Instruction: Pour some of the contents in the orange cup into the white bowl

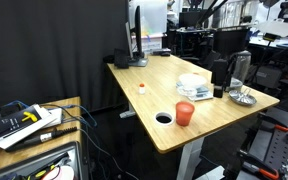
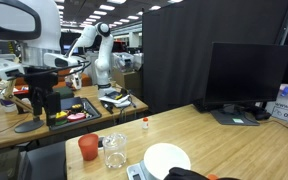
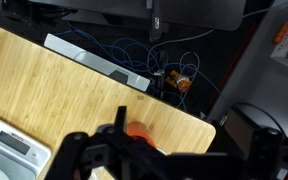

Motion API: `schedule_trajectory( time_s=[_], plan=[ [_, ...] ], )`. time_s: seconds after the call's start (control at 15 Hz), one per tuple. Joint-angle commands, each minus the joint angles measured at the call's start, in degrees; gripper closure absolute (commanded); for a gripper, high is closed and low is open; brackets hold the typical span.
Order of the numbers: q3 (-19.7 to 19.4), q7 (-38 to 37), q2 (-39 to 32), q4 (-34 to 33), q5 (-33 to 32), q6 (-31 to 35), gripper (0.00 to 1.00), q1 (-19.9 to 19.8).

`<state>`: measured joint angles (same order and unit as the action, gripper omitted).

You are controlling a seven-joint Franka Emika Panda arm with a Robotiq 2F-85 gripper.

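1. Cup (image 1: 185, 114) stands upright on the table (image 1: 156, 75), near its edge.
2. Bowl (image 1: 192, 82) sits close behind the cup.
3. Gripper (image 3: 164, 158) is dark in the wrist view; fingers look open, though how far they are spread cannot be told, and it holds nothing visible.

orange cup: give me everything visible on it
The orange cup is a plain red-orange tumbler, slightly tapered and plastic-looking. It stands upright on the wooden table near an edge, beside a round black hole. In an exterior view it stands next to a clear glass container; whether they touch is unclear. Nothing grips it. Its contents cannot be seen.
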<state>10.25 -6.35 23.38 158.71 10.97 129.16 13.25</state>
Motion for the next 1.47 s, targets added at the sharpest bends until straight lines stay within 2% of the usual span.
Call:
schedule_trajectory(
  time_s=[0.0,0.27,0.33,0.47,0.53,0.6,0.73,1.07,1.2,1.27,1.4],
  plan=[
    [1.37,-3.58,-4.16,0.46,0.16,7.21,0.0,-1.1],
    [4.04,-15.46,-13.86,0.7,-2.16,22.42,0.0,-2.63],
    [5.36,-21.06,-16.57,0.8,-5.31,25.25,0.0,-3.57],
    [8.68,-31.0,-20.32,0.94,-14.0,28.91,0.0,-8.43],
    [8.78,-36.21,-20.59,0.95,-18.52,28.93,0.0,-9.97],
    [5.22,-29.75,-20.16,0.9,-13.36,27.25,0.0,-4.65],
    [5.18,-34.32,-21.32,0.66,-17.32,28.15,0.0,-6.46],
    [5.65,-35.06,-21.19,0.49,-17.43,28.14,0.0,-6.68],
    [5.15,-40.85,-21.32,0.49,-22.96,30.09,0.0,-7.75],
    [6.57,-43.13,-21.62,0.45,-25.0,31.03,0.0,-9.57],
    [6.47,-52.91,-20.93,0.19,-36.23,32.19,0.0,-10.59]
  ],
)
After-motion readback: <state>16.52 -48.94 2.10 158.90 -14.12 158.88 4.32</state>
